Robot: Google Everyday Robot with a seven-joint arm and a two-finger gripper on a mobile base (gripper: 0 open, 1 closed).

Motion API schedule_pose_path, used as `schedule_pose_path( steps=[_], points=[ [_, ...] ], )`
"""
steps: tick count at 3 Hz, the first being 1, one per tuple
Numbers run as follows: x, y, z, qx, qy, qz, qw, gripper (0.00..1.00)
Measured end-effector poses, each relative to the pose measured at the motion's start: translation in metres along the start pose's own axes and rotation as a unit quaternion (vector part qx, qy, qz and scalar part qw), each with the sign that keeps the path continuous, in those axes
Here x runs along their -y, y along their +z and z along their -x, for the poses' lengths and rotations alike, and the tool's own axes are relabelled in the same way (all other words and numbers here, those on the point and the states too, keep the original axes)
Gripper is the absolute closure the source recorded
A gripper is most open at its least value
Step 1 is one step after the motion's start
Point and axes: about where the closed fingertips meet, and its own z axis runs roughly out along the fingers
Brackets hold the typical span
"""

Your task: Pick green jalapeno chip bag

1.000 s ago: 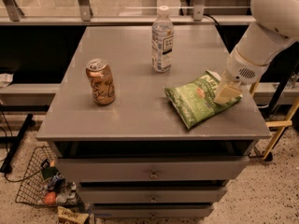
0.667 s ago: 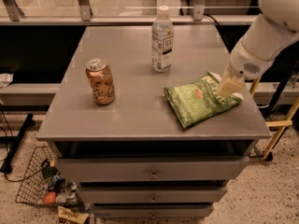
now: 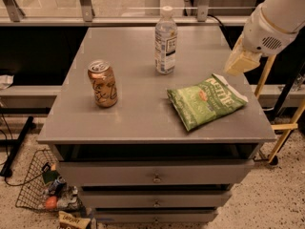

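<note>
Chip bag [image 3: 207, 101] lies flat near the counter's [image 3: 128, 123] front right corner. Claw [image 3: 240, 61] hovers up right of its white top edge, and I can't tell how wide it is. I'd come down and pinch that crinkly edge, not the flat middle.

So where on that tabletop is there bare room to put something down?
Free: the back left corner of the table, behind the can; the front middle, between can and green chip bag. Crowded: the right side, where the gripper hangs behind the bag.
</note>
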Motion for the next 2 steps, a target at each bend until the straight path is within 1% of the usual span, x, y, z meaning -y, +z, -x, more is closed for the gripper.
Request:
schedule_pose_path(
  steps=[2],
  points=[
    [0.0000,-0.0011,0.0031,0.004,-0.012,0.023,0.9997,0.36]
  ],
)
